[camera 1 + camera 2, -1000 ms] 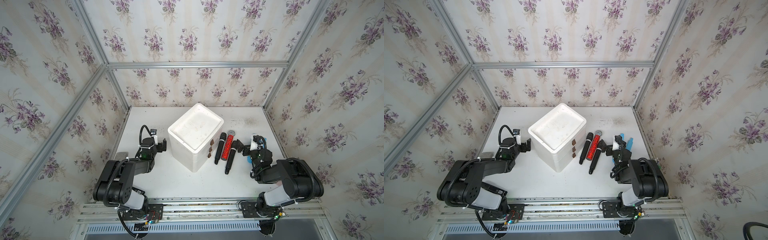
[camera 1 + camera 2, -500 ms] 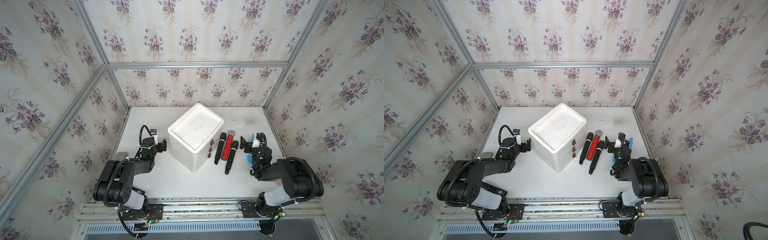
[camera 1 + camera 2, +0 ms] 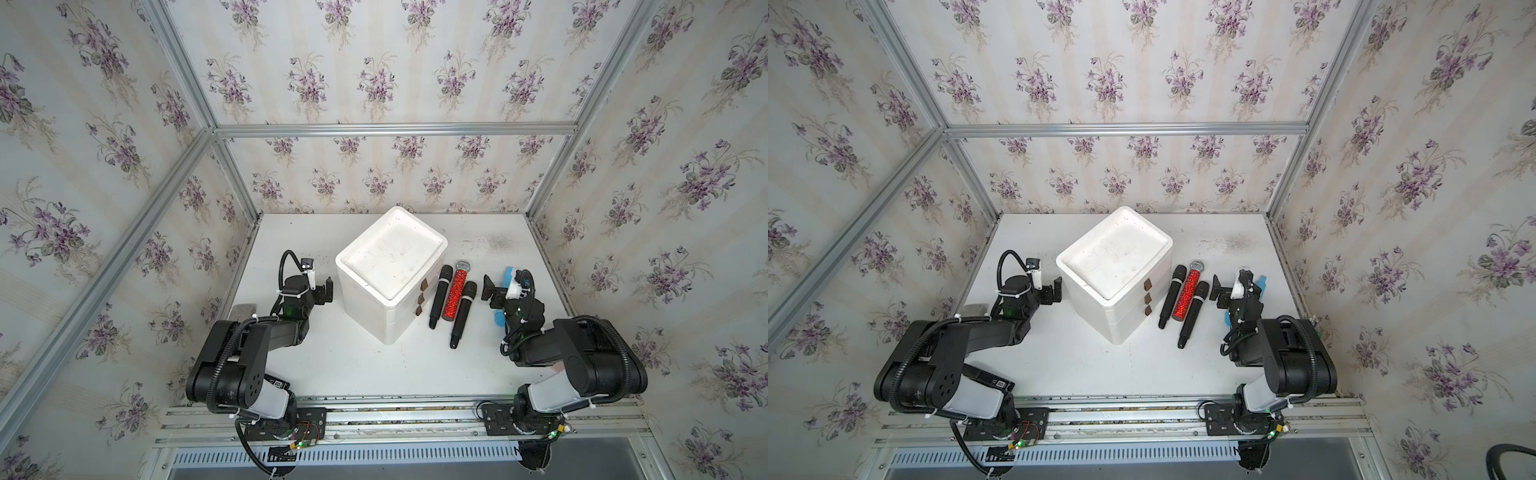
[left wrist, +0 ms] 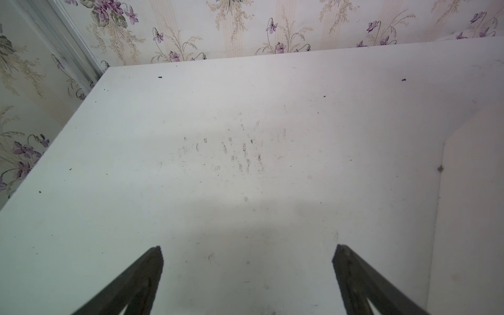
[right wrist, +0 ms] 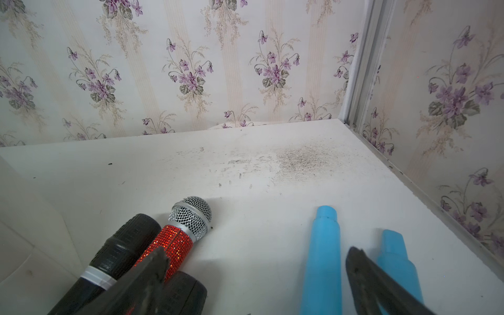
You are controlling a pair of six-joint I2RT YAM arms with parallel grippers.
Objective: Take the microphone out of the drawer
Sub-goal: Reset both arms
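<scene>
1. Microphones out on the table, none inside a drawer: red glitter microphone with silver mesh head lying flat between a left black handheld microphone and a right black handheld microphone. All three side by side, heads toward the far wall.
2. Just left of them, white plastic three-drawer box, with brown handles facing the microphones and all three fronts flush.
3. Writing: small label on the left arm's base, print too small to read.
4. Left gripper: fingers spread wide, empty, low over bare table left of the box.
5. Right gripper: fingers spread wide, gripping nothing, just right of the microphones. Two light-blue plastic tubes on the table beneath it.
6. Surface: white tabletop, scuffed, with a dark speckled patch at far right. Grey block at the left edge.
7. Room: walls in cream wallpaper with purple flower sprigs, held in an aluminium frame.
</scene>
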